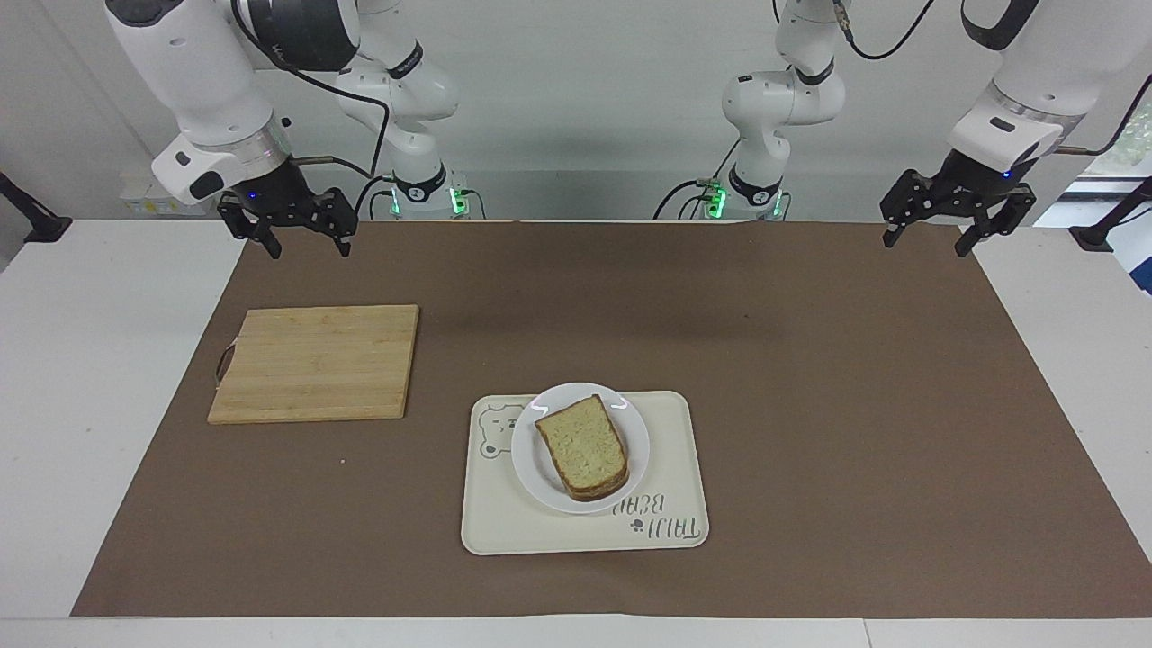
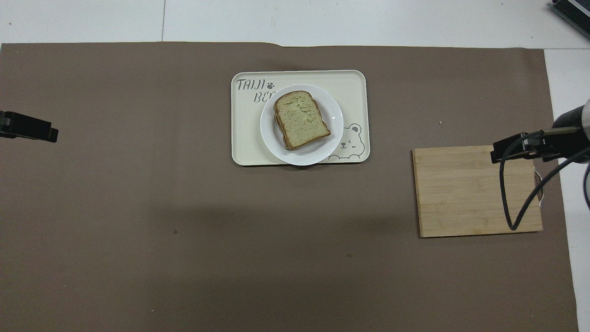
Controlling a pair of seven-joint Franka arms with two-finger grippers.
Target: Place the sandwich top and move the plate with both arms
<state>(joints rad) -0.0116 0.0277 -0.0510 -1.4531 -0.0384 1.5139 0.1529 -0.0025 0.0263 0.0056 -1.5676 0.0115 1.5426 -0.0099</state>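
Now I am treating the plate under the soft bread slice as light, slippery china, planning opposite rim holds, while the left gripper and right gripper are hanging open, empty.

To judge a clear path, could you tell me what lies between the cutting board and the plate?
Only bare brown mat and the tray's rim separate the cutting board from the plate, clearest in the overhead view.

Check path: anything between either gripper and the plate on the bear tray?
Only the cutting board. The plate sits on the tray with the sandwich top on it. Only bare mat separates it from the left gripper; the cutting board lies between it and the right gripper.
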